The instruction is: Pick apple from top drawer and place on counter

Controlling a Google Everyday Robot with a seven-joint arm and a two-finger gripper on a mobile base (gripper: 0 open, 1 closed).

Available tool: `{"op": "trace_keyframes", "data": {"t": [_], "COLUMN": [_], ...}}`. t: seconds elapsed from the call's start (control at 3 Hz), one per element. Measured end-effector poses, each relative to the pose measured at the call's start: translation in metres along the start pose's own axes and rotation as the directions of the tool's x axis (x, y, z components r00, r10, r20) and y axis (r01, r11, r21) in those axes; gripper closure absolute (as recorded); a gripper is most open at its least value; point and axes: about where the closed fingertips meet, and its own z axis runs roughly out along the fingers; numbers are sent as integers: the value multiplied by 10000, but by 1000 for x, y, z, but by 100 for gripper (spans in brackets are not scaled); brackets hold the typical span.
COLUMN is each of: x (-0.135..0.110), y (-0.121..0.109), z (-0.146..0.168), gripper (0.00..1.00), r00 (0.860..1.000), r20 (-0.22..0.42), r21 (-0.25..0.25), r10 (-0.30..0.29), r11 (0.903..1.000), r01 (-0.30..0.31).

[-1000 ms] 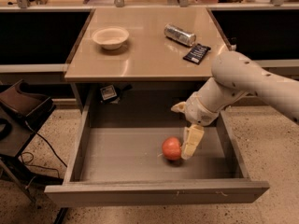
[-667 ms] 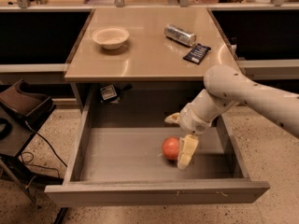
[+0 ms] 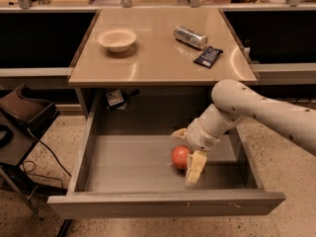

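Note:
The apple (image 3: 179,157), small and red-orange, lies on the flat grey bottom of the open top drawer (image 3: 123,164), right of its middle. My gripper (image 3: 184,156) reaches down into the drawer from the right on its white arm. It is open. One pale finger (image 3: 195,168) hangs just right of the apple and touches its side. The other finger (image 3: 178,133) sticks out above and behind the apple. The beige counter (image 3: 158,48) sits above the drawer.
On the counter are a white bowl (image 3: 117,38) at the left, a silver can (image 3: 189,36) lying on its side and a dark packet (image 3: 208,56) at the right. A dark chair (image 3: 24,112) stands left of the drawer. A small tag (image 3: 114,98) hangs under the counter.
My gripper has moved left and lower toward the drawer's front, so its near finger now hangs beside the apple's right side. The apple has stayed in place.

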Motion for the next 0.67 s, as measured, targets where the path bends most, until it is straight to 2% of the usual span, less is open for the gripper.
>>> {"op": "trace_keyframes", "data": {"t": [0.33,0.67], "x": [4,22], "y": [-3,-14], "z": [3,0], "gripper": [0,0], "r00": [9999,9989], "r20": [-12,17], "r21": [22,383], "r10": [105,479], "r11": [9999,9981], "r01": [-105,-479]}}
